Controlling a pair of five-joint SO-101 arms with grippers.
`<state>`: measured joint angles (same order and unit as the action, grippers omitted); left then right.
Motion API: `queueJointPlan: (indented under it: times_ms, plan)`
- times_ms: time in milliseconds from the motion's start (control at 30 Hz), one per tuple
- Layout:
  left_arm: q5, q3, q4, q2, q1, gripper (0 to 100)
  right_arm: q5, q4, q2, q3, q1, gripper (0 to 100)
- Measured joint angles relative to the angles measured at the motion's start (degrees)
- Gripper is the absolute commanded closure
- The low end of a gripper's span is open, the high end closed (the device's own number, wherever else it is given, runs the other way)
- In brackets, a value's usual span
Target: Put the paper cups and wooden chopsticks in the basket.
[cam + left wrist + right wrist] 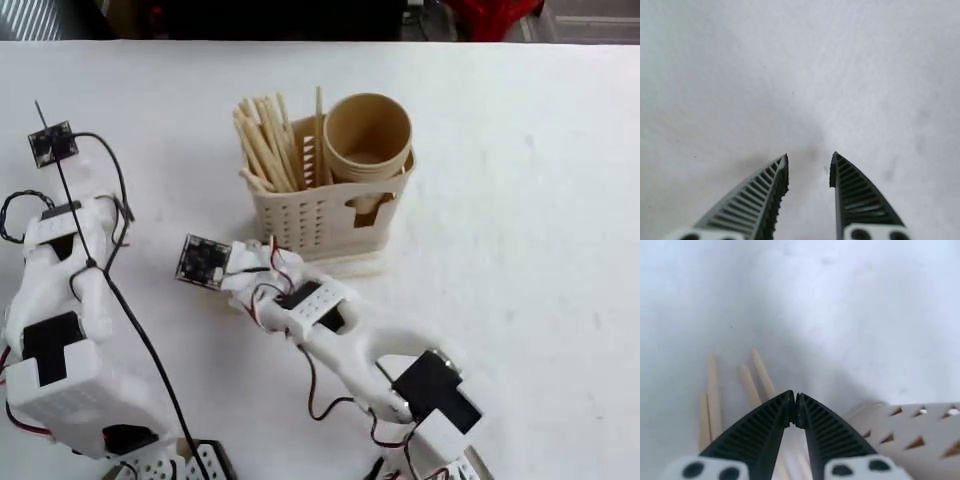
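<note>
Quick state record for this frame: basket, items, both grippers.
basket: upright on table, two compartments
chopsticks: standing in one compartment, leaning outward
paper cups: stacked in the other compartment
left gripper: jaws open, over bare table
right gripper: jaws shut, beside the basket
task state: cups and chopsticks in basket

The right gripper [794, 412] is covering the near ends of what seem four wooden chopsticks [761, 374]; the basket [912, 440] is running off the picture's edge, its wall blurring.
</note>
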<state>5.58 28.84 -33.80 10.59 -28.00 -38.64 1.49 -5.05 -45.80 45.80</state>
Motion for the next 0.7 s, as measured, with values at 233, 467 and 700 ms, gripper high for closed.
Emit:
queueJointPlan:
  times_ms: [233,467,700]
  plan:
    - [0.00,0.00,0.00,0.00,0.00,84,0.00,-0.70,0.00,0.00,-0.62,98.1]
    - [0.00,0.00,0.00,0.00,0.00,84,0.00,-1.14,-7.74,4.75,-1.76,98.1]
    - [0.00,0.00,0.00,0.00,0.00,84,0.09,1.41,-8.70,6.51,-2.73,98.1]
